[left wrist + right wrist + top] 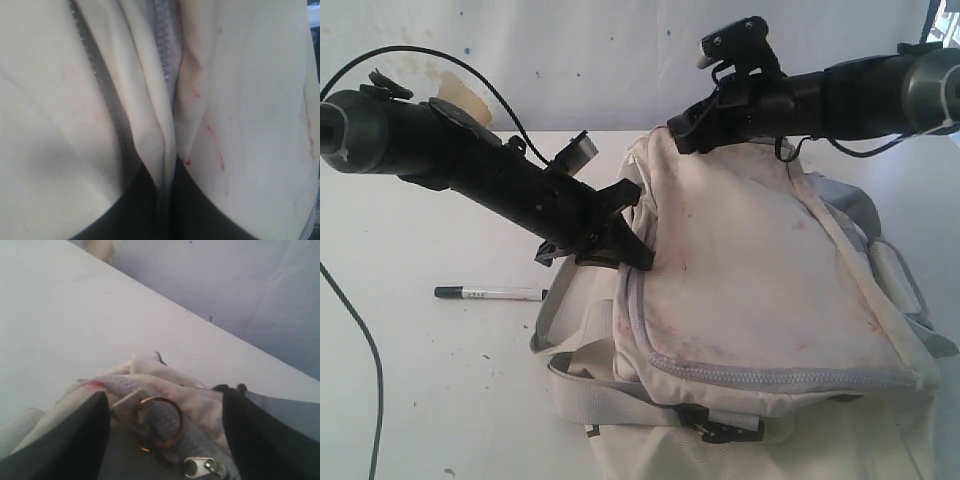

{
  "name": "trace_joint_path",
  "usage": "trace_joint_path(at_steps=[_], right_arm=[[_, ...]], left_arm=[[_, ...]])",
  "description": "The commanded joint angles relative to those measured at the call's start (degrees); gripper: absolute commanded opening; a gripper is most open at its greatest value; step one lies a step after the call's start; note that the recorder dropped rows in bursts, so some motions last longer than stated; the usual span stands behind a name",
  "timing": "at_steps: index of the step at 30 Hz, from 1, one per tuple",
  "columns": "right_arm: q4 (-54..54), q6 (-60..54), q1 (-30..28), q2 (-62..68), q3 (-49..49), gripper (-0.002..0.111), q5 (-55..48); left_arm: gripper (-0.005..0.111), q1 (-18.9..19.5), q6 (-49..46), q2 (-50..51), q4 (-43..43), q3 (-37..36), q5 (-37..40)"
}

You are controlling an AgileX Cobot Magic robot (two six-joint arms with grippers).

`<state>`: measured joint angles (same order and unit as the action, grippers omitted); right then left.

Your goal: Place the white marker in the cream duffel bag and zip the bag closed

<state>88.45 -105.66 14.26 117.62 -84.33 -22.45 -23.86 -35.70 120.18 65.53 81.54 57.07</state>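
Two claws work at the cream duffel bag (760, 270). The left claw (635, 228) is clamped on a fold of the bag's fabric, just beside the grey zipper (107, 95). The right claw (165, 425) has its jaws spread wide and grips nothing; the gold ring (159, 422) of a zipper pull lies between them. The white marker (490, 293) lies on the table (410, 400), outside the bag, near the left claw but apart from it.

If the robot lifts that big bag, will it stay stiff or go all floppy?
Probably floppy: the bag is soft cloth, sagging and wrinkled on the table. Where the left claw pinches it the cloth folds, so likely only that bit would rise. It lies fairly flat, so perhaps light.
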Motion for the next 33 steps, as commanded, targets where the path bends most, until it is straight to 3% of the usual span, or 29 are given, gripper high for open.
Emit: trace_joint_path(at_steps=[1,5,12,15,24,27,30,33], right_arm=[[0.45,6.87,-0.06,-1.71,-0.24,0.064,2.82],[0.3,15.01,-0.06,-3.77,-0.24,0.064,2.95],[-9.43,38.12,-0.06,-6.52,-0.24,0.064,2.85],[-17.29,48.73,-0.06,-6.77,-0.24,0.064,1.85],[-50.93,82.51,-0.3,-6.9,-2.9,0.064,-13.0],[-54.72,88.35,-1.37,-6.9,-5.77,0.064,-21.14],[-54.62,89.15,-2.88,-6.9,-8.72,0.062,-28.65],[-54.87,89.15,-4.8,-6.9,-10.71,0.06,-34.75]], left_arm=[[0.0,0.03,-0.5,-0.88,-0.08,-0.19,0.0],[0.01,0.03,-0.5,-0.88,-0.08,-0.08,-0.01],[0.063,0.03,-0.5,-0.88,-0.08,-0.08,0.42],[0.072,0.62,-0.5,-0.88,-0.45,-0.08,1.18],[0.073,5.07,-0.5,-5.66,-4.37,-0.08,1.02],[0.073,5.5,-0.38,-8.0,-8.69,0.79,0.3],[0.073,5.09,2.71,-9.56,-16.46,3.41,0.13],[0.073,4.95,2.66,-10.54,-18.53,6.23,-0.5]])
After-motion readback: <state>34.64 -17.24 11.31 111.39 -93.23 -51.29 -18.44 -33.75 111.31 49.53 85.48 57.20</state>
